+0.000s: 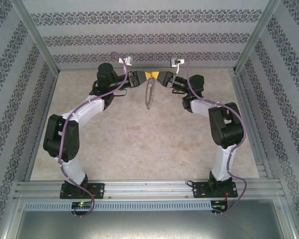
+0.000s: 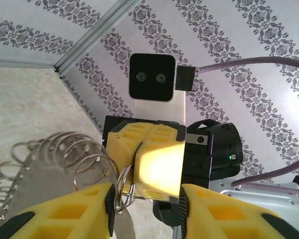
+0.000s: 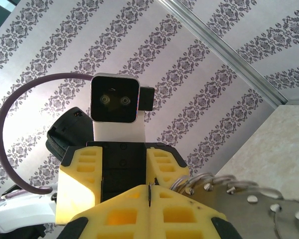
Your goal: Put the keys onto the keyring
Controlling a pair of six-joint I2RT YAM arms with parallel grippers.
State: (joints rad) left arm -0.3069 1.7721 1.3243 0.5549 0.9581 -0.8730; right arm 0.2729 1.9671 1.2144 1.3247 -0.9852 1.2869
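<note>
The keyring (image 2: pixel 40 186) is glossy silvery metal, and the table (image 1: pixel 139 139) is smooth, pale, marbled and dull-sheened.

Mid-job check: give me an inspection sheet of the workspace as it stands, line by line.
Surface: beige marbled table.
Job's things: the keyring hangs in the air below the two meeting hands. In the wrist views it looks like a flat metal strip carrying many small split rings. Key: not made out.
Clutter: nothing seen.
Hands: right hand shut on the keyring's upper end. Left hand open, its fingers straddling the right hand's tips, with a split ring beside one pad.
Cables: purple cable arcs free of the fingers.
Surroundings: patterned walls, aluminium frame rails.
</note>
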